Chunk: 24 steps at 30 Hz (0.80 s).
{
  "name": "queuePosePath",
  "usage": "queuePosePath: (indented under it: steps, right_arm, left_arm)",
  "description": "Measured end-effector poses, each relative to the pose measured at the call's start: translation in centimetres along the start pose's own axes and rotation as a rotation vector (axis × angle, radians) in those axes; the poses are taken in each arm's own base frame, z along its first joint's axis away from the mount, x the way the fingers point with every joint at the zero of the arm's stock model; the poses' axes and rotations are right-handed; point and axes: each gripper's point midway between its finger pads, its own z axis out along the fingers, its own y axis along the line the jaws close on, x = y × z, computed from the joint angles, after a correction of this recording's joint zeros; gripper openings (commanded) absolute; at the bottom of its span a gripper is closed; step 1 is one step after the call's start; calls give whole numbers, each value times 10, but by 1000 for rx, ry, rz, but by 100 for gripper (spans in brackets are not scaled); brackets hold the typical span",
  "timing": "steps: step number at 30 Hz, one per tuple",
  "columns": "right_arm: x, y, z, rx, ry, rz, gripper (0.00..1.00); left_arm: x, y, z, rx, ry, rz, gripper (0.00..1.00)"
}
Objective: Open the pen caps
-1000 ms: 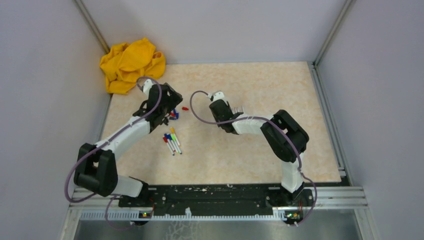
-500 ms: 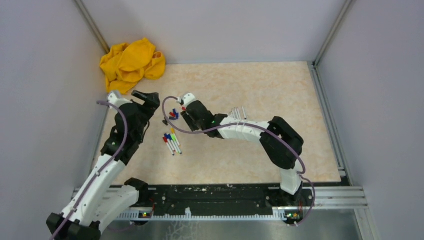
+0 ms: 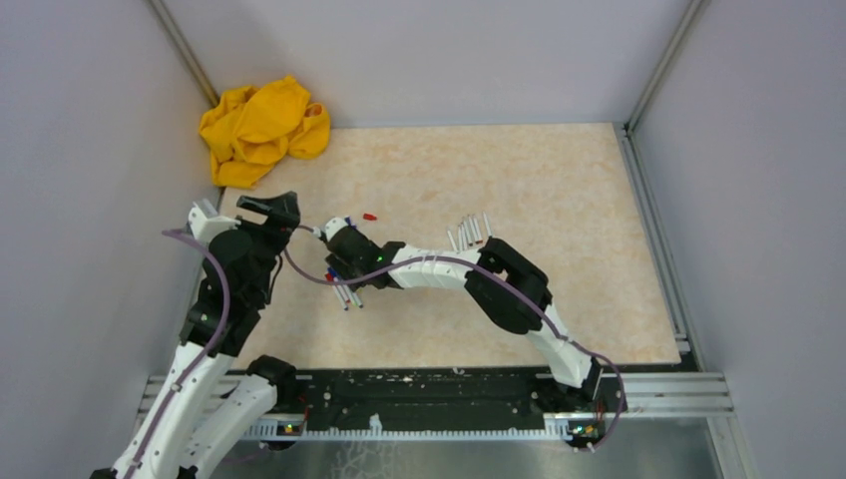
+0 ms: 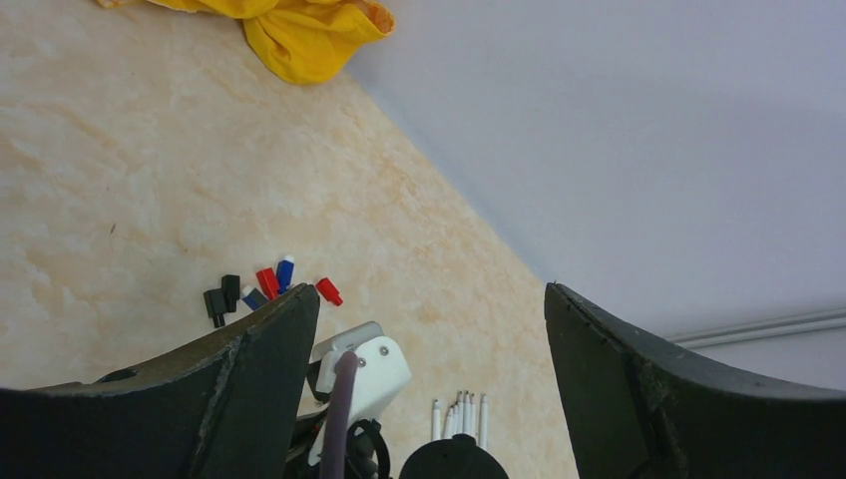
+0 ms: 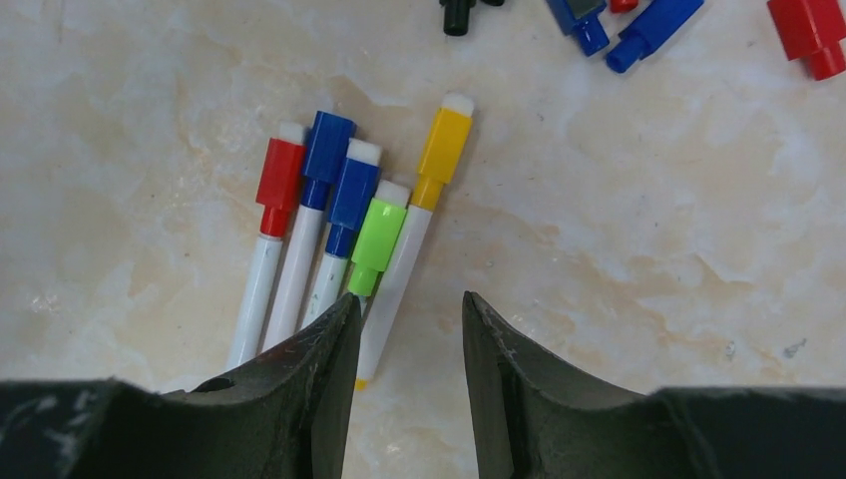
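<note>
Right tool has swung over five fitted pen caps, half parted, empty; left tool wide.

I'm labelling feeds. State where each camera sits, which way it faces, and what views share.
Top external: high at the table's near edge, looking down; left arm, right arm show.
Left wrist: raised, facing across the table toward the wall; open left end effector shows.
Right wrist: low, facing down at capped markers; right end effector shows.
Shared: loose red cap, in all three.

top: overhead, far | wrists: left oblique, right close-down | shared: loose caps
</note>
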Motion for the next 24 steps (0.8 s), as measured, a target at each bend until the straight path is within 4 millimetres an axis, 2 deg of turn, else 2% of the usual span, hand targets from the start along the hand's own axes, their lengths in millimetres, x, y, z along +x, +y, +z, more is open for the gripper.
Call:
queuePosePath:
  steps: [3, 18, 24]
  right_arm:
    - [7, 3, 4, 1, 24, -1, 42]
    - [11, 0, 3, 19, 52, 4, 41]
    - [18, -1, 9, 29, 74, 0, 40]
  left_arm:
    - [1, 1, 0, -5, 4, 3, 89]
    - [-2, 0, -3, 3, -2, -5, 90]
    - [-2, 0, -3, 4, -2, -11, 90]
